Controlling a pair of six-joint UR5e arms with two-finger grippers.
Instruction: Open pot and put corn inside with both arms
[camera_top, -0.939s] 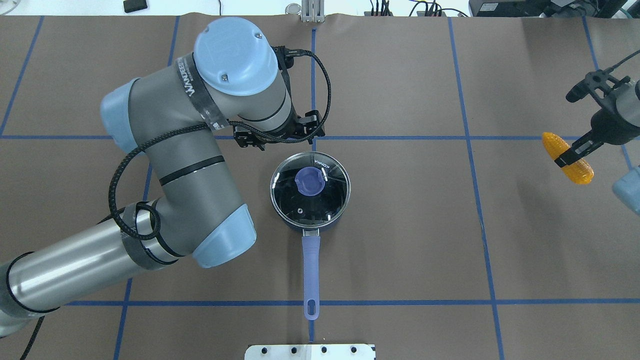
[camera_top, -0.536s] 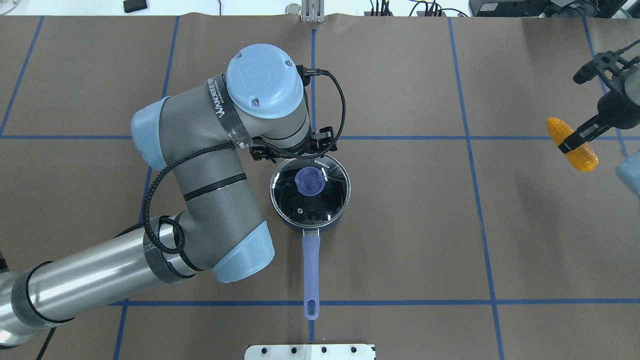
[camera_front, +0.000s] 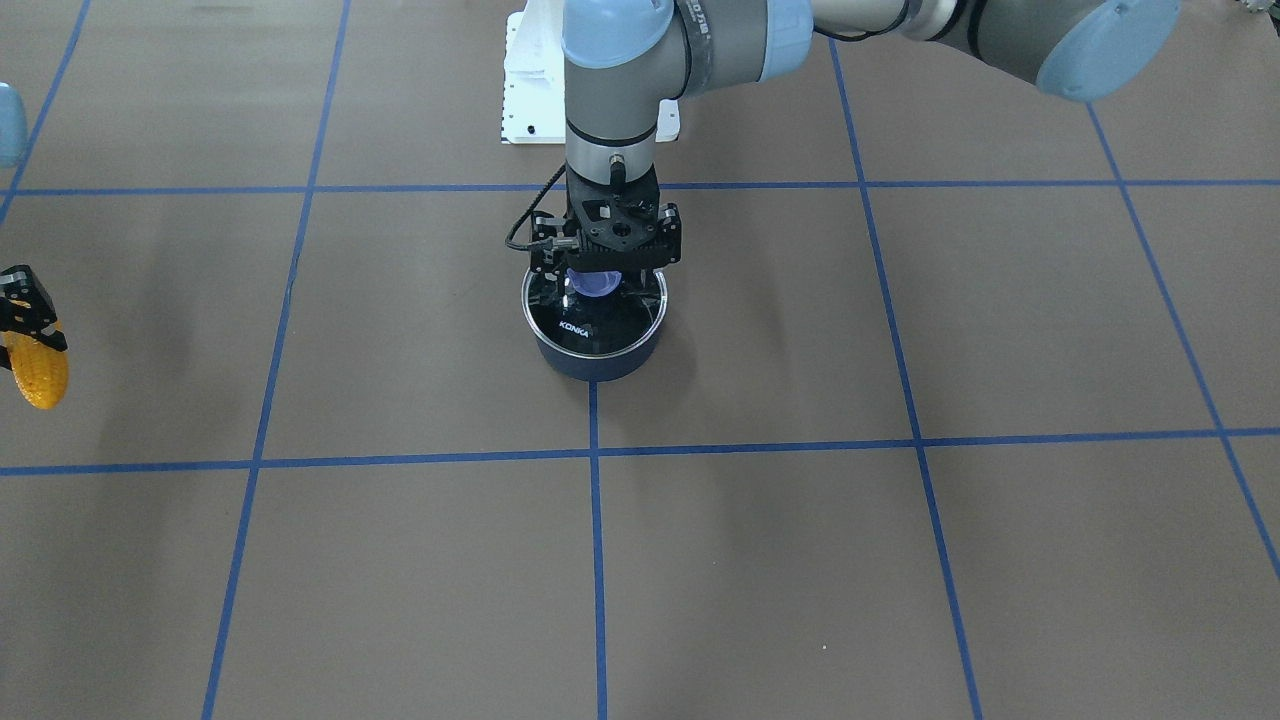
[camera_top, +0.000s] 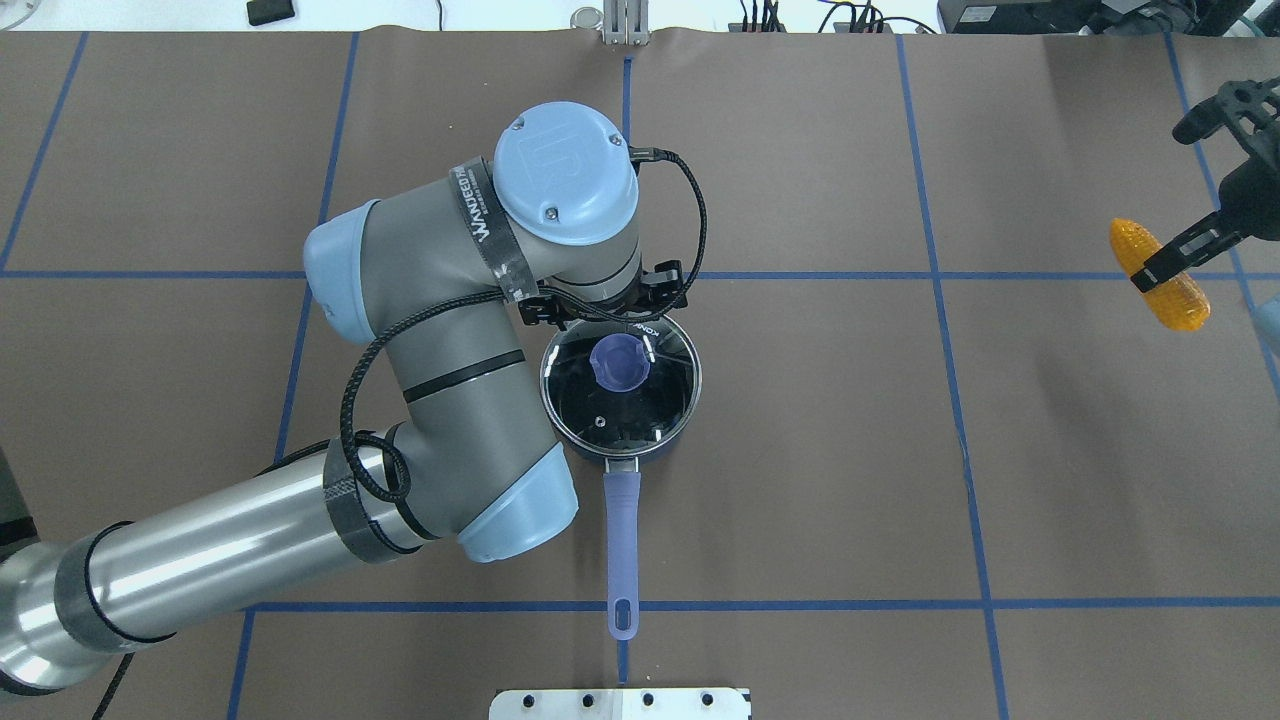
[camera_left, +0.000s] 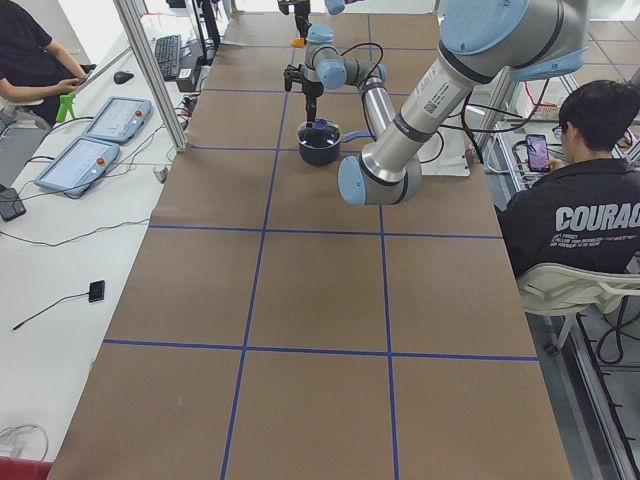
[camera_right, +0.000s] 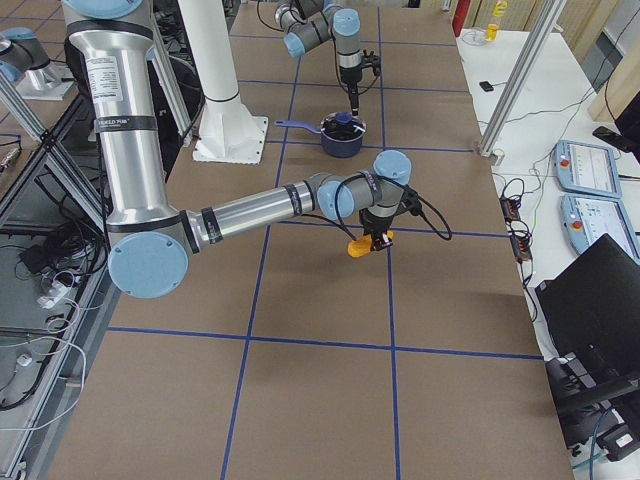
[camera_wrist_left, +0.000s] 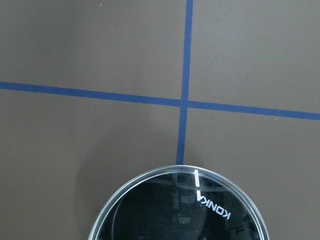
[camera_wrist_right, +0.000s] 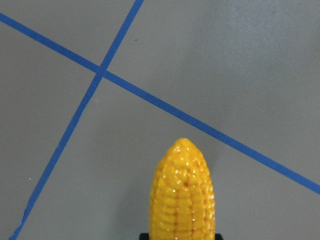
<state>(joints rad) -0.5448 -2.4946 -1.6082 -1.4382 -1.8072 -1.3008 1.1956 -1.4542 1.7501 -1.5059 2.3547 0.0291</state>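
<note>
The dark navy pot (camera_top: 672, 425) stands mid-table with its glass lid (camera_top: 655, 400) on, blue knob (camera_top: 620, 362) up and lavender handle (camera_top: 622, 540) pointing toward the robot's base. My left gripper (camera_front: 600, 272) hangs just above the lid, over the knob (camera_front: 597, 285), and looks open with nothing in it. The left wrist view shows the far part of the lid and the table beyond. My right gripper (camera_top: 1168, 262) is shut on the orange-yellow corn (camera_top: 1180, 305), held in the air at the far right. The corn also shows in the front view (camera_front: 40, 372) and right wrist view (camera_wrist_right: 182, 195).
Blue tape lines (camera_top: 940, 300) grid the brown table cover. A white base plate (camera_top: 620, 703) sits at the near table edge behind the handle. A seated operator (camera_left: 580, 210) and control pendants (camera_left: 75, 165) flank the table in the left view.
My left arm has swung right and toward the pot, bringing its gripper from beyond the lid to over it. My right gripper has carried the corn farther right and away from the robot.
</note>
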